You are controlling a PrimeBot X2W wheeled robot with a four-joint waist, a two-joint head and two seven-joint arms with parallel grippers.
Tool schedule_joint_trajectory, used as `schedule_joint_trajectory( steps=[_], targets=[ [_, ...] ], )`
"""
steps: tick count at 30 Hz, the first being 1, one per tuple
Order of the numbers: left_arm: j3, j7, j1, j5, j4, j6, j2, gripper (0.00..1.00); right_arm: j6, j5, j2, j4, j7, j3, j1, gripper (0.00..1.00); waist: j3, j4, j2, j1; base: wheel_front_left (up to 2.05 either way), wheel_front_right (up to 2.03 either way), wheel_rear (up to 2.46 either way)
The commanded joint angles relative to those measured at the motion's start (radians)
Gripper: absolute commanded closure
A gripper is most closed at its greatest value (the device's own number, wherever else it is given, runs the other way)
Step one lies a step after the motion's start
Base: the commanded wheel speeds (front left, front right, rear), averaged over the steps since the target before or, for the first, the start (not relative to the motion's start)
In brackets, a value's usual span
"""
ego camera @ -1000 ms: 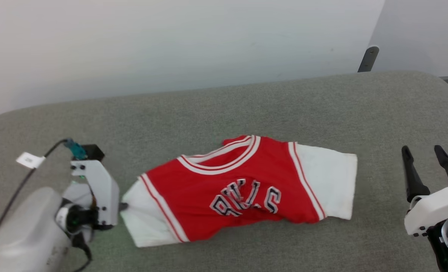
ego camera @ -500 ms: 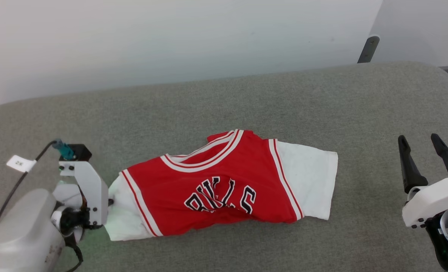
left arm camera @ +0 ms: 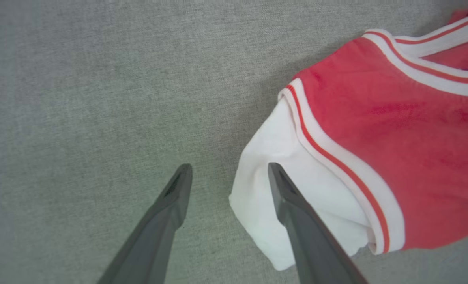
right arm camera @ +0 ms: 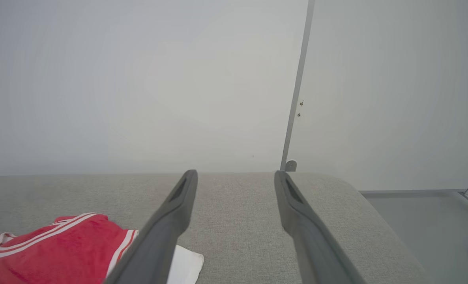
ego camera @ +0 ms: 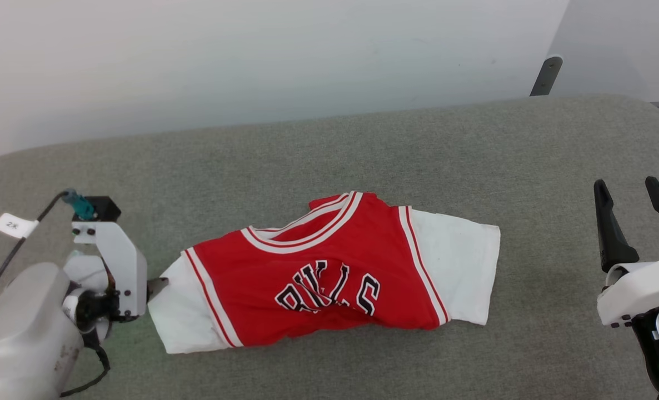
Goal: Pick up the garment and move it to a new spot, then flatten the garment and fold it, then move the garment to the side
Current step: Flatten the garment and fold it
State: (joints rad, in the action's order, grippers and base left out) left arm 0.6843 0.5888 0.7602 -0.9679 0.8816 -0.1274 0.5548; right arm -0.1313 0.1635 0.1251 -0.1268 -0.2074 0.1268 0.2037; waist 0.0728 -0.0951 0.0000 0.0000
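Head view: the shirt (ego camera: 329,278) lies rumpled mid-worktop (ego camera: 474,155), toward the near edge, with one sleeve beside the left gripper (ego camera: 157,284). The right gripper (ego camera: 627,189) hovers at the right edge, fingers spread and empty.

Left wrist view: the left fingers (left arm camera: 293,213) stand wide apart and grip nothing (one hangs over the white sleeve (left arm camera: 257,189)).

Right wrist view: the shirt (right arm camera: 60,240) lies well aside of the open fingers.

The placing looks done. Flattening likely comes next, which calls for both grippers to pinch opposite edges and draw the cloth taut.
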Motion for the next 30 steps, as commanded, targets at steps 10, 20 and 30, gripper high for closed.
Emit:
schedule_joint_trajectory(
  steps=[10, 20, 30],
  targets=[
    [0.039, 0.017, 0.005, -0.012, 0.013, -0.002, 0.039, 0.00, 0.001, -0.013, -0.022, -0.088, 0.011, -0.016, -0.001, 0.00, 0.040, -0.036, 0.0000, 0.0000, 0.00, 0.00, 0.00],
    [0.010, 0.106, -0.026, -0.103, 0.129, 0.027, -0.004, 0.40, 0.001, -0.024, -0.031, -0.117, -0.002, 0.000, -0.017, 0.00, 0.076, -0.061, 0.0000, 0.0000, 0.00, 0.00, 0.00],
    [-0.049, 0.222, 0.004, -0.200, 0.154, 0.080, -0.053, 1.00, 0.001, -0.028, -0.032, -0.119, -0.017, 0.003, -0.002, 0.00, 0.081, -0.042, 0.0000, 0.0000, 0.00, 0.00, 0.00]
  ],
)
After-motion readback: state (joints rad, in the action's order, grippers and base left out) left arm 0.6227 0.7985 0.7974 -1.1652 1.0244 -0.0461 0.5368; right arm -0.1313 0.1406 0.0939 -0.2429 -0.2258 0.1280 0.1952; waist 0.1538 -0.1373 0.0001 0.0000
